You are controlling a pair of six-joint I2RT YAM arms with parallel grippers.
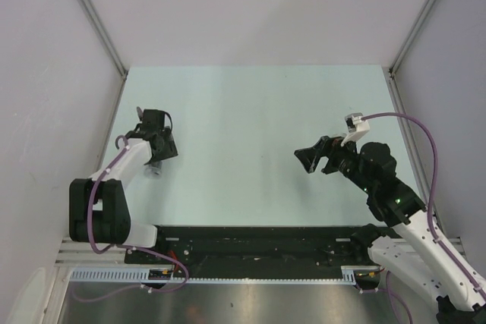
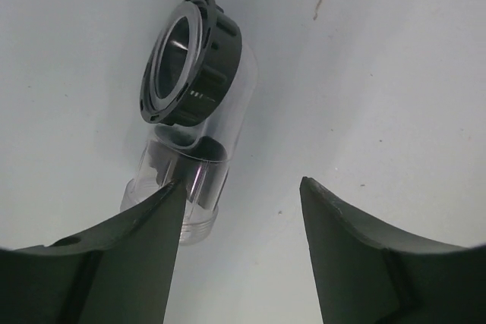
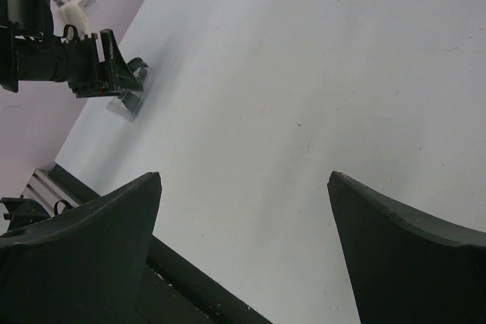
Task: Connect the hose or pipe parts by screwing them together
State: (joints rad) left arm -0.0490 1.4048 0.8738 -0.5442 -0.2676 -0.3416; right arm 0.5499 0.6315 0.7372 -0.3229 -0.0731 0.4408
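The pale green surface (image 1: 250, 111) carries everything; the white left arm (image 1: 129, 161) reaches along the surface's left edge, and the black-and-white right arm (image 1: 395, 202) stretches over the surface's right half; the right pincer (image 3: 243, 176) hangs above the surface's right middle, its dark fingers spread wide with nothing between them; the left pincer (image 2: 241, 184) sits low at the surface's left edge, its fingers partway apart and gripping nothing; one fingertip (image 2: 156, 218) overlaps the see-through plastic tube (image 2: 190, 142), though I cannot tell whether it touches; that tube lies tilted on the surface near its left edge, with a black ribbed ring (image 2: 194, 58) on its far end and a fine thread (image 2: 194, 229) at its near end.
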